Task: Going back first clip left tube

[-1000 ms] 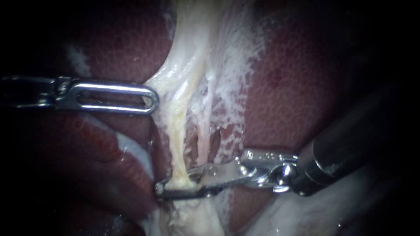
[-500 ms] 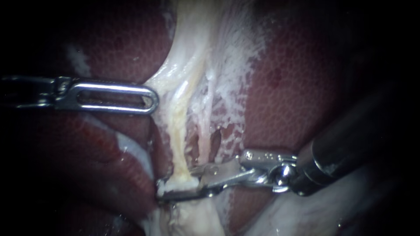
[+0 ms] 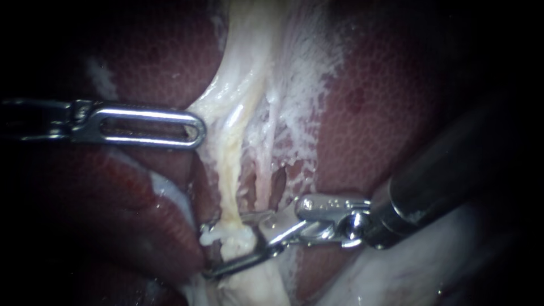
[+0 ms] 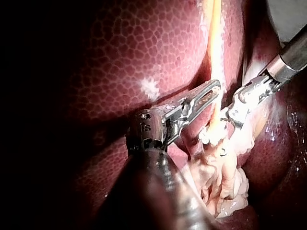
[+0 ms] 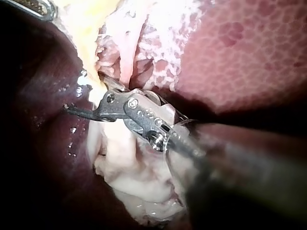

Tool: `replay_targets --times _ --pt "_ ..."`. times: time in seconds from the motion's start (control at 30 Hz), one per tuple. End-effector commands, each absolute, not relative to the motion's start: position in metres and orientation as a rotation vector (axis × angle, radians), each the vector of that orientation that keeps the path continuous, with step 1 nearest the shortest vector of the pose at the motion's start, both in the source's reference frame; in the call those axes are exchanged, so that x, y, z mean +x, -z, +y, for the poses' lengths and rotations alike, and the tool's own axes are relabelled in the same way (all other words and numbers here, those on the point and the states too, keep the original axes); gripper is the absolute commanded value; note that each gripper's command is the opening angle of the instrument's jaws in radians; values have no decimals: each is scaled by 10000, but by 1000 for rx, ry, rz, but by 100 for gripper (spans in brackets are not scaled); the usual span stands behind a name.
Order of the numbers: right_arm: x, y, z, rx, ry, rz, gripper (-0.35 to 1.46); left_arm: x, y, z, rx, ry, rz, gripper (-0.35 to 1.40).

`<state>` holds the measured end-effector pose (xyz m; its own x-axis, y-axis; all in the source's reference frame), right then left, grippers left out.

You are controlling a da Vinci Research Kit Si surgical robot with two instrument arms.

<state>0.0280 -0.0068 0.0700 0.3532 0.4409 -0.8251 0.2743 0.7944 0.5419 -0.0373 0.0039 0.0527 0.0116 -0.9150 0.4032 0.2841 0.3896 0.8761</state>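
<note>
Left instrument (image 3: 195,131): pincer clamped on the edge of the pale tissue (image 3: 238,85) lying over the liver (image 3: 368,130). Right instrument (image 3: 215,252): pincer apart, straddling the left tube (image 3: 229,170) at its lower end, near the liver's fold.

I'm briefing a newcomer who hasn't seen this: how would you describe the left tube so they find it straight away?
A pale sheet of tissue runs down between the dark red liver lobes. The left tube descends along that sheet's left edge, from beside the left instrument to the right instrument. It is thicker and yellowish, unlike the thin pinkish tube beside it.
</note>
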Motion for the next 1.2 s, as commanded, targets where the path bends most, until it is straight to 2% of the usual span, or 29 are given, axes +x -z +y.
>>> replay_targets --times 0.03,0.2,0.53,0.6,0.73,1.2 --pt "280 -701 -67 668 -91 1244 57 -373 -527 39 680 1057 -1201 -35" --pt "280 -705 -66 624 -24 1270 57 -373 -527 39 680 1058 -1201 -35" --pt "279 -705 -67 611 -2 1277 57 -373 -527 39 680 1058 -1201 -35" --pt "277 -703 -68 666 -82 1247 58 -373 -527 39 680 1058 -1201 -35" --pt "271 -700 -67 706 -146 1225 58 -373 -527 39 680 1058 -1201 -35" --pt "223 -681 -36 672 -204 1226 58 -373 -527 39 680 1057 -1201 -35"
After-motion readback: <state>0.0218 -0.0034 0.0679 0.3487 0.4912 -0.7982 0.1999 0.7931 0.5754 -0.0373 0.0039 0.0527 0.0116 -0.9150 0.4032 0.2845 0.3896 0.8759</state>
